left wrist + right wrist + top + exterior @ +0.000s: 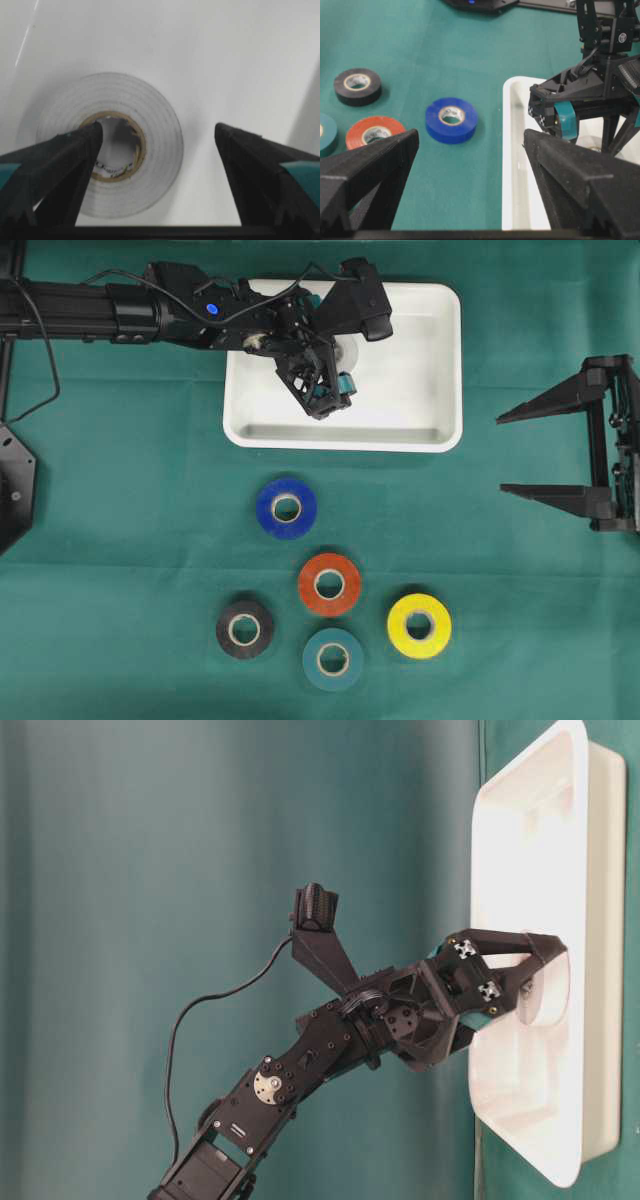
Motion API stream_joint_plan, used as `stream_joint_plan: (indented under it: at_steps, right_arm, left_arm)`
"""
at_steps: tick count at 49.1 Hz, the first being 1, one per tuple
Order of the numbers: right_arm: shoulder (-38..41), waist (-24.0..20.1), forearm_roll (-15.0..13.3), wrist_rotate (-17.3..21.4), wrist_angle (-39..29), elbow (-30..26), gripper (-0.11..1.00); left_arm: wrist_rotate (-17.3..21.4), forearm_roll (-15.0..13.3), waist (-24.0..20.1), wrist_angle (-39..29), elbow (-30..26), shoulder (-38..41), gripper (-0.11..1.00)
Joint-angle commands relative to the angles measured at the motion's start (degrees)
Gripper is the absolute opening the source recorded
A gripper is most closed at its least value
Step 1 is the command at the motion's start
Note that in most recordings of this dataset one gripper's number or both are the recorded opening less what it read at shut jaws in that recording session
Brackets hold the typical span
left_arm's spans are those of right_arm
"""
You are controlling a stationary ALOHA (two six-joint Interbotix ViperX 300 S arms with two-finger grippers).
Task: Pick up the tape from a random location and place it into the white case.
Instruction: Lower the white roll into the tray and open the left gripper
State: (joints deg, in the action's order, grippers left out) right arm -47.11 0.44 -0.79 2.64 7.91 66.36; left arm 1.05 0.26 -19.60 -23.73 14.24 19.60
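Overhead: 5 tape rolls (287, 507) outside, 1 case (420, 435).

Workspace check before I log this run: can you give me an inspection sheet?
Surface: green cloth.
Job's things: white tape lies flat in the white case.
Clutter: blue, orange, black, teal and yellow tapes on the cloth.
Grippers: left gripper open, over the white tape; right gripper open, beside the case.
Cables: black cable along the left arm.
Surroundings: nothing seen.
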Motion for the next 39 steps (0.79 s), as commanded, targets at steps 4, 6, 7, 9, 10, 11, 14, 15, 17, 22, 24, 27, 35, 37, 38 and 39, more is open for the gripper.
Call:
stream_joint_plan:
  at_steps: [4,6,7,9,10,11,14,15,17,22,24,27,35,37,38,39]
  right_arm:
    - [0.35,0.09,-0.09,0.00,0.26,-1.14,0.91]
    - [0.26,0.09,-0.09,0.00,0.26,-1.23,0.91]
    - [0.35,0.09,-0.09,0.00,0.18,-1.23,0.91]
    - [0.35,0.09,-0.09,0.00,0.18,-1.23,0.91]
    - [0.35,0.09,-0.09,0.00,0.18,-1.32,0.91]
    - [0.35,0.09,-0.09,0.00,0.26,-1.23,0.91]
    - [0.35,0.09,-0.09,0.00,0.26,-1.32,0.91]
    - [0.26,0.09,-0.09,0.00,0.18,-1.32,0.91]
    - [0.35,0.09,0.00,0.00,0.18,-1.32,0.91]
    - [0.35,0.09,-0.09,0.00,0.18,-1.41,0.91]
    - [0.35,0.09,-0.09,0.00,0.18,-1.41,0.91]
    - [0.26,0.09,-0.09,0.00,0.18,-1.49,0.91]
    - [0.35,0.09,-0.09,0.09,0.18,-1.49,0.91]
    - [0.35,0.09,-0.09,0.00,0.18,-1.49,0.91]
    - [0.35,0.09,-0.09,0.09,0.18,-1.49,0.91]
    - [0.26,0.09,-0.09,0.09,0.18,-1.58,0.91]
  left_arm:
    - [-0.09,-0.09,0.79,-1.85,-1.05,-5.01,0.98]
    - [-0.09,-0.09,1.05,-2.46,-1.23,-6.24,0.98]
    - [-0.09,-0.09,1.14,-2.72,-1.32,-6.94,0.98]
    - [-0.09,-0.18,1.49,-3.16,-1.41,-8.35,0.98]
    - [-0.09,-0.09,1.58,-3.34,-1.49,-9.05,0.98]
    - [-0.09,-0.09,1.76,-3.78,-1.49,-10.11,0.98]
    - [-0.09,-0.09,2.02,-4.66,-1.76,-12.30,0.98]
    - [0.00,-0.09,2.11,-5.01,-1.85,-12.92,0.98]
    - [0.00,-0.09,2.20,-5.80,-2.02,-14.15,0.98]
    - [0.00,-0.09,2.11,-8.26,-2.90,-16.87,0.98]
    - [0.00,-0.09,2.20,-9.32,-3.34,-17.67,0.98]
    - [0.09,-0.09,2.20,-10.81,-3.78,-18.63,0.98]
    - [0.18,-0.09,2.64,-11.78,-3.78,-20.83,0.98]
    - [0.18,-0.09,2.64,-11.51,-3.52,-21.01,0.98]
    - [0.18,-0.09,2.64,-11.43,-3.34,-21.01,0.98]
    - [0.18,-0.09,2.64,-11.34,-3.16,-21.01,0.98]
